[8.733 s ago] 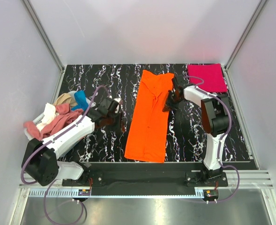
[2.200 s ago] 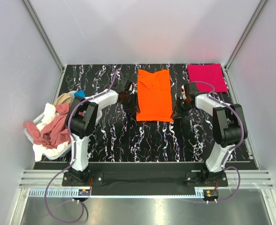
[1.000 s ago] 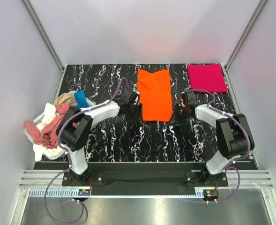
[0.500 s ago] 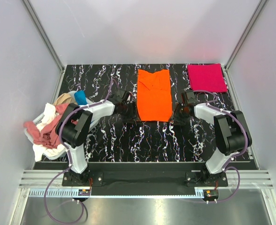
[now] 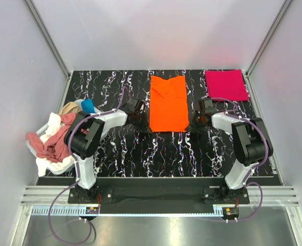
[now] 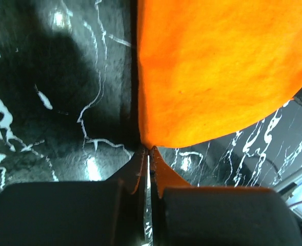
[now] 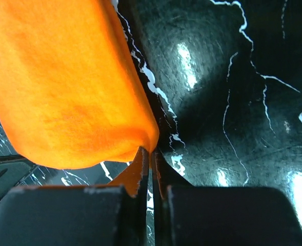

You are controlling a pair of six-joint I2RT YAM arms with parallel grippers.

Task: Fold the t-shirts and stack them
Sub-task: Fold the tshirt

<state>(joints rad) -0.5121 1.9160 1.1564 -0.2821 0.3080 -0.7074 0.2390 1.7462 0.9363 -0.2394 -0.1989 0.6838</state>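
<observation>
The bright orange t-shirt [image 5: 167, 105] lies folded in half at the middle back of the table. My left gripper [image 5: 141, 121] is at its near left corner and my right gripper [image 5: 194, 121] at its near right corner. In the left wrist view the jaws [image 6: 148, 149] are closed on the orange cloth's [image 6: 217, 72] corner. In the right wrist view the gripper [image 7: 151, 151] also pinches an orange corner [image 7: 63, 87]. A folded crimson-pink t-shirt [image 5: 226, 84] lies at the back right.
A white plastic basket [image 5: 68, 164] at the left edge holds a heap of rose-red [image 5: 56, 141], white [image 5: 51, 123], tan [image 5: 68, 108] and blue [image 5: 88, 106] shirts. The table is black marble-patterned, with metal frame posts at its back corners.
Since 8.7 s ago the orange shirt's near half has been folded under its far half. In the last second both grippers shifted slightly at its near corners and now hold them low.
</observation>
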